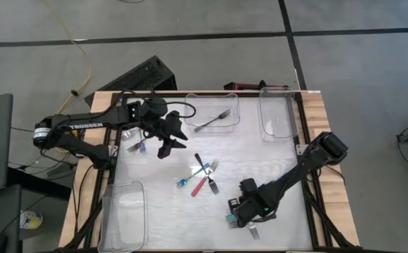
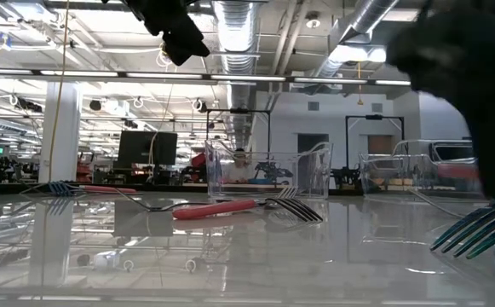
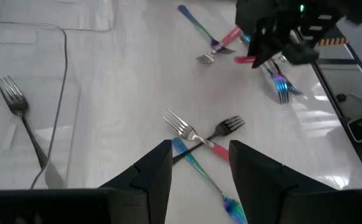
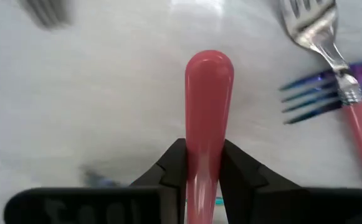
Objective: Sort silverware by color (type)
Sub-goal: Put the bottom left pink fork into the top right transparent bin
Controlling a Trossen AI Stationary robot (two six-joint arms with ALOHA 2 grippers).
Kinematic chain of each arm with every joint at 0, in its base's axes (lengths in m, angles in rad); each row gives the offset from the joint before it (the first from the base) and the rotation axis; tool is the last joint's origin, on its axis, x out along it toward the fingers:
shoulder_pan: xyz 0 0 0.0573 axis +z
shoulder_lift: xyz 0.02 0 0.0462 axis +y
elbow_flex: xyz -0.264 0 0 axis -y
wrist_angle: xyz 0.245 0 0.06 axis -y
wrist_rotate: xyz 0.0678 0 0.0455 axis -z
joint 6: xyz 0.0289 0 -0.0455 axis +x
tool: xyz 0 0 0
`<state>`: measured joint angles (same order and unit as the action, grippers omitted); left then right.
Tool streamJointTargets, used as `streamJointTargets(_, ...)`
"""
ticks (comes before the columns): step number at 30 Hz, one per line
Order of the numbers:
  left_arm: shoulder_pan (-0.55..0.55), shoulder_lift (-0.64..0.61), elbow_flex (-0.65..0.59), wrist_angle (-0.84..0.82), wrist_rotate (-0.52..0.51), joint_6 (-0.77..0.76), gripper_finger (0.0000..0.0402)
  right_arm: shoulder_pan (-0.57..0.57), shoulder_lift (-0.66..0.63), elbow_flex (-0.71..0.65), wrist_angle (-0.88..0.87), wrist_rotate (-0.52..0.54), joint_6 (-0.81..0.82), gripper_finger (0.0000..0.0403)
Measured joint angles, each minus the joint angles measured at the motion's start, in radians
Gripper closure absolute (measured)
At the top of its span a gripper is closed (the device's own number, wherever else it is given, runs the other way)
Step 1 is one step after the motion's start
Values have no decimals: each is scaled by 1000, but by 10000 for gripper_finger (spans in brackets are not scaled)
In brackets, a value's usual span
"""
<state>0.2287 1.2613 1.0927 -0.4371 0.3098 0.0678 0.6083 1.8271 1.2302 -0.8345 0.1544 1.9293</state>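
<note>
Three forks lie crossed mid-table: a pink-handled one, a black one and a teal one. My left gripper hovers open above them, its fingers on either side of the cross in the left wrist view, touching nothing. My right gripper is near the table's near edge, shut on a pink handle. Beside it lie a pink-handled fork and blue tines. A dark grey fork lies in the far bin. My right gripper pinches a pink fork handle between its two fingers. The handle runs along the fingers and its rounded free end sticks out past them. The tine end shows past the gripper in the high view. Whether the fork is clear of the table, I cannot tell.
Clear bins: one at the far edge, one at the far right corner, one at the near left corner. More forks lie by the left edge and beside my right gripper. Teal tines show close in the low view.
</note>
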Motion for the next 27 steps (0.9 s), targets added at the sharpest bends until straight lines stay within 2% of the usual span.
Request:
streamJointTargets(4,0,0,0,0,0,7,258,-33,-81,19,0,46,-46,315)
streamJointTargets(8,0,0,0,1,0,55,258,-77,-216,26,-12,142,-141,315)
streamJointTargets(11,0,0,0,7,0,70,258,-128,-320,26,-108,197,-229,315)
streamJointTargets(15,0,0,0,35,-4,52,258,-249,-455,26,-340,267,-352,315)
streamJointTargets(18,0,0,0,59,-20,17,258,-420,-544,25,-507,298,-495,315)
streamJointTargets(20,0,0,0,73,-60,-26,258,-582,-590,25,-548,313,-646,315)
streamJointTargets(23,0,0,0,84,-114,-114,258,-863,-642,25,-494,296,-921,315)
streamJointTargets(27,0,0,0,98,-170,-191,258,-1251,-650,25,-366,177,-1291,315)
